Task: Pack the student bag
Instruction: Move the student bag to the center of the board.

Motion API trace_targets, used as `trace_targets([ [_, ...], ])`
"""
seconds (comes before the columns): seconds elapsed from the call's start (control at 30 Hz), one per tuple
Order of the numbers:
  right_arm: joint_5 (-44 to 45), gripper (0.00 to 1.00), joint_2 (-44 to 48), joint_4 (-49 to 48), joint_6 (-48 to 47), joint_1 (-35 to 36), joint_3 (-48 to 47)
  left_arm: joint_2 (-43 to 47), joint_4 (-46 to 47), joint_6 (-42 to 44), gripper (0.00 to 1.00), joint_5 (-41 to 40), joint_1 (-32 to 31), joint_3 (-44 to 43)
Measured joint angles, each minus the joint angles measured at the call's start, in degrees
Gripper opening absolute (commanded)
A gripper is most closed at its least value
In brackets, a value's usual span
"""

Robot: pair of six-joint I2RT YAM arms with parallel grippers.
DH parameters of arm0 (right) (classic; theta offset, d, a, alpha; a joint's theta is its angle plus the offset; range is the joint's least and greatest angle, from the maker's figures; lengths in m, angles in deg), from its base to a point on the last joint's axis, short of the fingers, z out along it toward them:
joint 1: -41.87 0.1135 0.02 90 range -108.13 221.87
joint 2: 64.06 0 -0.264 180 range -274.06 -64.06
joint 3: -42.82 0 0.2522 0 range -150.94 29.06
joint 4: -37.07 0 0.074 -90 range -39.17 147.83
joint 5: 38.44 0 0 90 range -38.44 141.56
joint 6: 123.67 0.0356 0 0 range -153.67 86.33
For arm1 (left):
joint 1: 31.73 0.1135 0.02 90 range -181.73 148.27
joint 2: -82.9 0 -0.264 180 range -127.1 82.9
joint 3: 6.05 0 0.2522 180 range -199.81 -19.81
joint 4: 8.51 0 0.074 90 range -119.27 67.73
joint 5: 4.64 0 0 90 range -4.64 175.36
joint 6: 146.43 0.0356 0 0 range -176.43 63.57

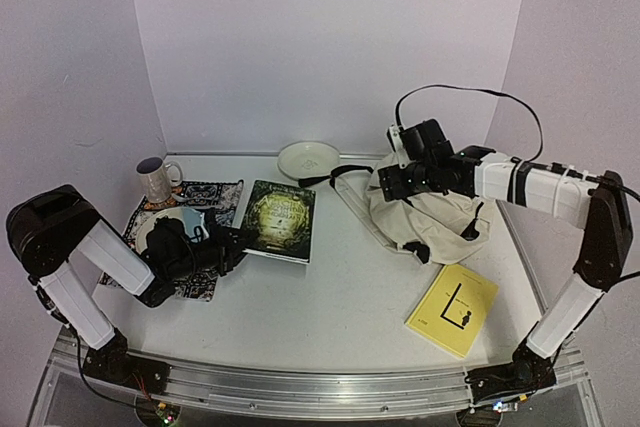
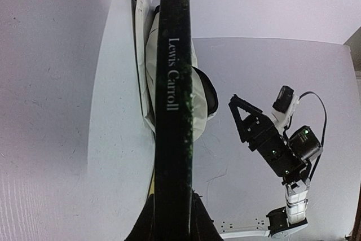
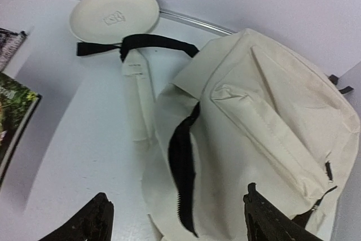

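The cream student bag (image 1: 432, 215) lies at the right back of the table, its dark zipper slit (image 3: 185, 169) gaping open. My right gripper (image 1: 386, 185) hovers over the bag's left side. In the right wrist view it (image 3: 176, 193) is open wide, with a finger on each side of the slit and nothing held. My left gripper (image 1: 232, 239) is shut on the left edge of a dark green book (image 1: 281, 219). The left wrist view shows the book's spine (image 2: 174, 100), reading "Lewis Carroll", clamped between the fingers (image 2: 145, 221). The bag (image 2: 144, 77) lies beyond it.
A yellow book (image 1: 452, 309) lies front right. A cream plate (image 1: 308, 159) sits at the back wall, and also shows in the right wrist view (image 3: 115, 18). A mug (image 1: 158, 179) stands on a patterned placemat (image 1: 205, 195) at the left, under my left arm.
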Motion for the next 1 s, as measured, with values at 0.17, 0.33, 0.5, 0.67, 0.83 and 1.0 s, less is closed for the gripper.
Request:
trace_targets([
  [0.17, 5.29, 0.75, -6.59, 2.47, -2.47, -0.24, -3.5, -0.47, -0.24, 0.0, 0.0, 3.28, 0.75, -0.74],
  [0.33, 8.42, 0.57, -11.96, 4.46, -3.95, -0.26, -4.21, -0.47, -0.39, 0.03, 0.0, 5.52, 1.68, -0.91],
  [0.5, 8.34, 0.11, -14.72, 6.26, -6.01, -0.35, -6.22, -0.23, -2.84, 0.63, 0.0, 7.48, 3.25, -1.28],
  [0.67, 6.53, 0.0, -14.9, 7.06, -9.43, 0.39, -6.55, 1.49, -7.97, 1.9, 0.0, 9.25, 5.56, -1.96],
  [0.83, 4.65, 0.0, -14.58, 7.79, -13.7, 5.77, -6.55, 6.16, -15.71, 4.87, 0.0, 10.72, 7.95, -3.03],
  [1.0, -0.81, 0.17, -13.84, 8.02, -16.53, 13.42, -6.63, 11.21, -21.86, 7.34, 0.0, 11.95, 10.48, -3.51],
])
